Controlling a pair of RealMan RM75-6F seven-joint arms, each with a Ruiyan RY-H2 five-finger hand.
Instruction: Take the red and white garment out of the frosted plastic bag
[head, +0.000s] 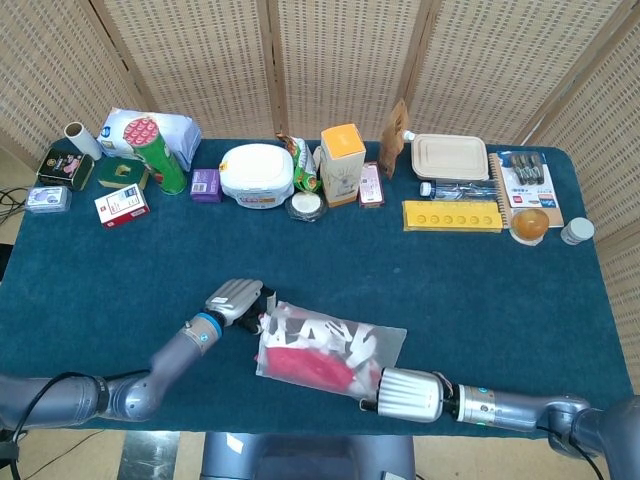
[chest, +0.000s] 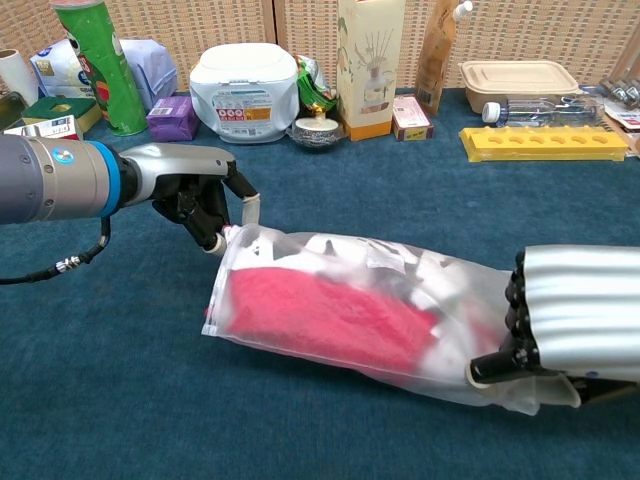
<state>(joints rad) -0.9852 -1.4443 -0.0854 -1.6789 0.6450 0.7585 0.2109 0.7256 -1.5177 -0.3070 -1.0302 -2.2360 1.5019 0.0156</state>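
A frosted plastic bag lies on its side near the front edge of the blue table, w/ the red and white garment inside it, red mass along the lower side, white parts toward the top. The left hand pinches the garment's edge at the bag's open end, fingertips curled down onto the cloth; the rest of the hand is closed in around that pinch. The right hand grips the opp. end, dark fingertips pressing bunched plastic at the closed end; the bag lies between the two hands. In the head view the bag sits between left hand and right hand, approx. centre-front of the table.

Along the far side, L to R: a paper roll, a dark tin, a small clear case, a red-and-white box, a green canister w/ a white pack behind, a purple box, a white tub, a small round jar, a tall yellow-topped carton, a pink packet, a brown pouch, a beige lidded container, a yellow tray, a notebook, an orange-lidded cup, and a small bottle. Wicker screens stand behind.
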